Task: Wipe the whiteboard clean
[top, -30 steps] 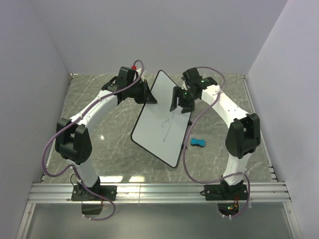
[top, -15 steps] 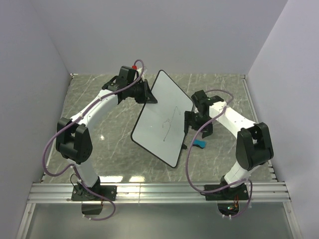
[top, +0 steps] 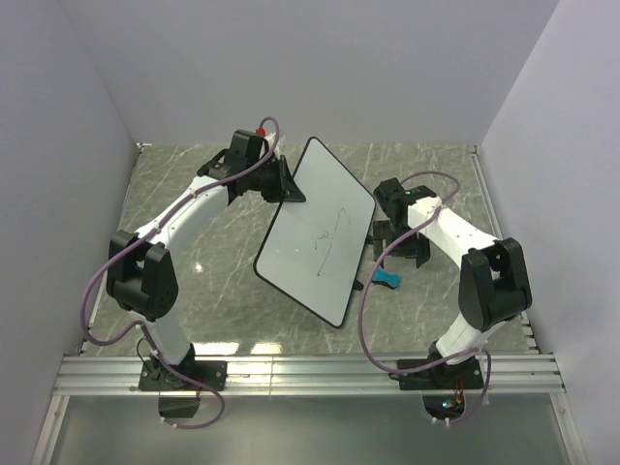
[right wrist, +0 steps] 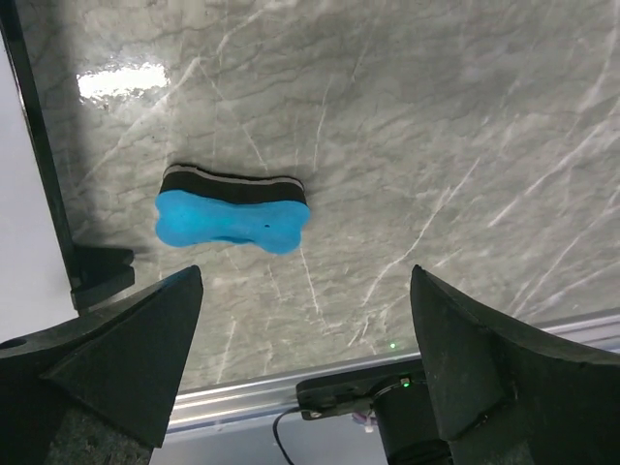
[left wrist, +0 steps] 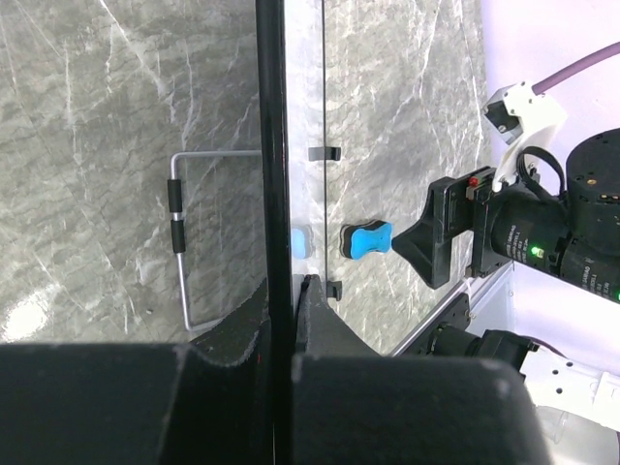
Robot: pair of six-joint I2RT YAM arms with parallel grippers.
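The whiteboard (top: 310, 254) is held tilted above the table and bears black scribbles (top: 327, 235). My left gripper (top: 288, 190) is shut on its upper left rim; in the left wrist view the board (left wrist: 274, 145) shows edge-on between the jaws of that gripper (left wrist: 289, 291). A blue bone-shaped eraser (top: 386, 280) lies on the table right of the board. My right gripper (top: 392, 254) hangs open and empty just above it. In the right wrist view the eraser (right wrist: 232, 215) lies beyond the spread gripper (right wrist: 305, 281), with the board's rim (right wrist: 44, 165) at the left.
Grey marble tabletop (top: 194, 242) with white walls around it. An aluminium rail (top: 310, 373) runs along the near edge. The board's wire stand (left wrist: 179, 242) and a small black foot (right wrist: 102, 271) hang below it. A red part (top: 261, 129) shows on the left wrist.
My right arm left the board's right edge and came down toward the near right, over the blue eraser, jaws open. The left arm and the board have not moved.
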